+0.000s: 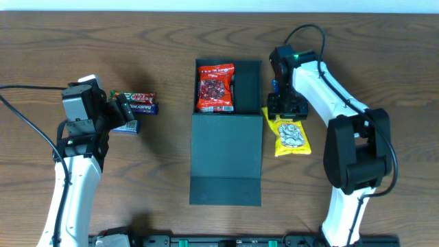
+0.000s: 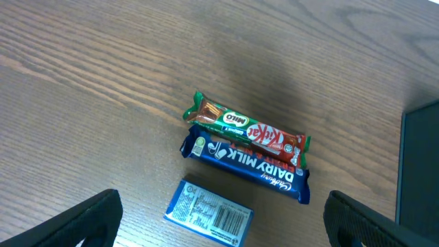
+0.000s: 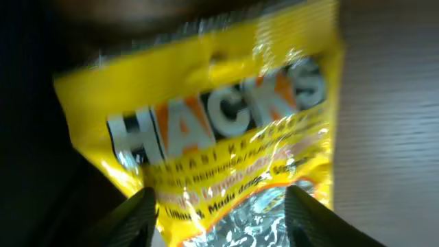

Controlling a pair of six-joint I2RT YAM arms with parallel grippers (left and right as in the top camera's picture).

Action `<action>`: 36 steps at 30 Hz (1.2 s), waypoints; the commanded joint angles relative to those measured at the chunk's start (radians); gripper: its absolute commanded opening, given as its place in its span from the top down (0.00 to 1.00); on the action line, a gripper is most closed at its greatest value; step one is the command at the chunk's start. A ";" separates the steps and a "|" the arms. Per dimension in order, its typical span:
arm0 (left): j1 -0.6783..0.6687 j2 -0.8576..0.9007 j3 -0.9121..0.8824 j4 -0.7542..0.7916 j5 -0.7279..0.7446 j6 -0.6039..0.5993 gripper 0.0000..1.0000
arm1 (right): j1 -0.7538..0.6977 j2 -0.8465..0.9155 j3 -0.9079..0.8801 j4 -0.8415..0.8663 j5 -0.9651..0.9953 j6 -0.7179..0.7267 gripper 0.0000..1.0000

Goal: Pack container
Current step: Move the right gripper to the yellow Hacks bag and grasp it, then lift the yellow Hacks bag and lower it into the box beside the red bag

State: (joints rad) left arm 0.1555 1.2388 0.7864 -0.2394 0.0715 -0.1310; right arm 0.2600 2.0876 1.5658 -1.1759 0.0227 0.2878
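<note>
The dark teal container [image 1: 247, 75] lies open at the table's middle, its flap lid [image 1: 226, 154] folded toward the front. A red snack packet [image 1: 215, 87] lies inside. My left gripper [image 1: 118, 113] is open, with a small blue packet [image 2: 209, 213] on the table between its fingers [image 2: 219, 225]. A Milo/KitKat bar [image 2: 247, 128] and a blue Dairy Milk bar [image 2: 247, 161] lie just beyond. My right gripper [image 1: 287, 108] is open right of the container, its fingers [image 3: 223, 218] straddling a yellow Hacks bag [image 3: 219, 130], which also shows in the overhead view [image 1: 292, 137].
The container's dark edge [image 2: 420, 171] shows at the right of the left wrist view. Bare wooden table [image 1: 151, 178] lies around the snacks. Black cables run along the left edge [image 1: 27, 130] and above the right arm [image 1: 312, 31].
</note>
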 commanded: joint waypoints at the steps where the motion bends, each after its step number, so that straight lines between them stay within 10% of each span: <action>1: 0.002 0.005 0.028 -0.004 0.000 -0.004 0.05 | -0.003 0.009 -0.030 0.003 -0.039 -0.070 0.36; 36: 0.001 0.005 0.028 -0.026 0.000 -0.004 0.05 | 0.005 -0.163 -0.092 0.004 0.056 -0.057 0.32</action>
State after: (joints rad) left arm 0.1555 1.2392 0.7864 -0.2634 0.0715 -0.1310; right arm 0.2600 1.9285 1.4986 -1.1660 0.0647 0.2264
